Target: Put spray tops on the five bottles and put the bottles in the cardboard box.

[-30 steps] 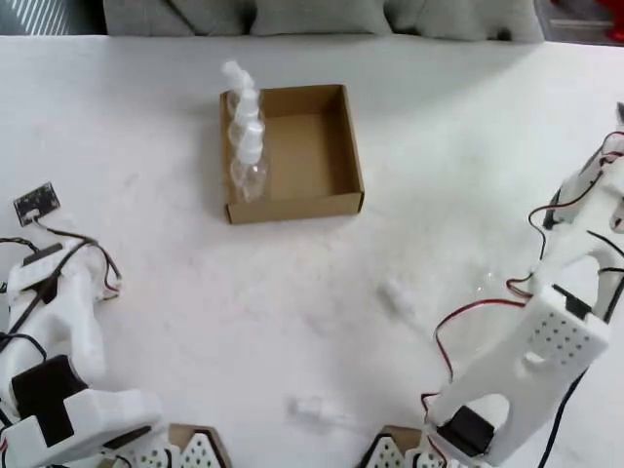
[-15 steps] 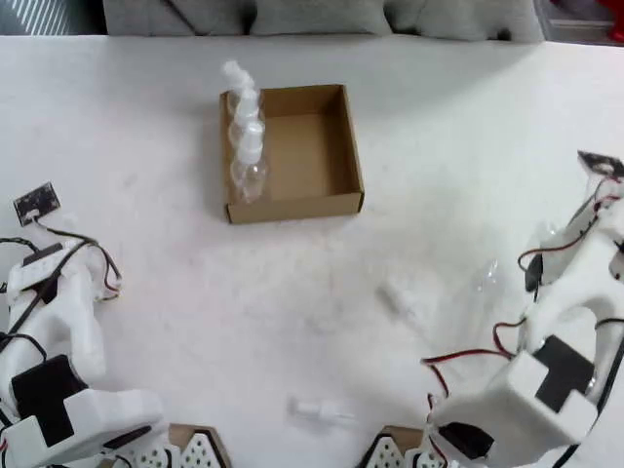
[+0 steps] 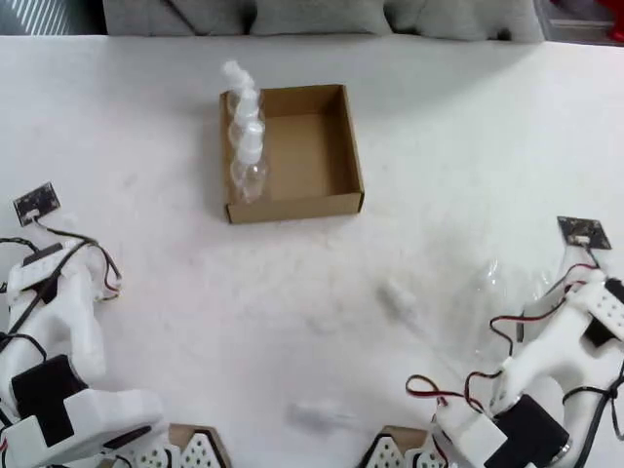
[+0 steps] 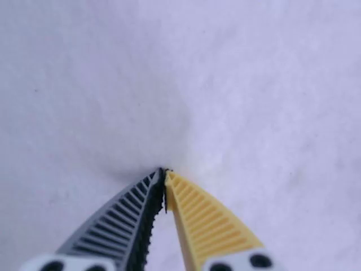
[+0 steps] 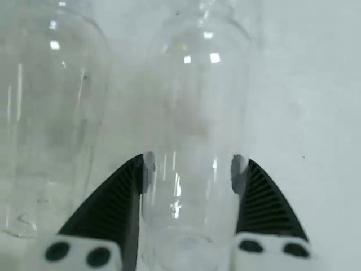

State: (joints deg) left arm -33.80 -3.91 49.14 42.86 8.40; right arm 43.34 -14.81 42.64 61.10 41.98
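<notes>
Over at the lower right of the high view, the white right arm (image 3: 531, 390) is folded in close to the counter's near edge. Its wrist view shows the right hand (image 5: 190, 161) closed around a clear plastic bottle (image 5: 194, 101). The black ribbed fingers (image 5: 115, 203) press against either side of the bottle's lower body, so the bottle sits squarely between them. A second clear plastic bottle (image 5: 51, 113) is just beside the held one, outside the grip and near one finger.

At the lower left of the high view is the white left arm (image 3: 54, 370). Its left hand (image 4: 164, 175) is fully closed with nothing in it, the grey finger and the yellow finger meeting at their tips just above the bare white counter (image 4: 254, 84).

The open brown cardboard box (image 3: 336, 185) sits upper centre of the high view, well apart from both arms. A row of clear bottles with white spray tops (image 3: 246, 136) stands along its left wall; I cannot count them for sure. Two small white spray tops lie loose on the counter. One (image 3: 395, 295) is right of centre and the other (image 3: 317, 416) is near the bottom edge between the arms.
</notes>
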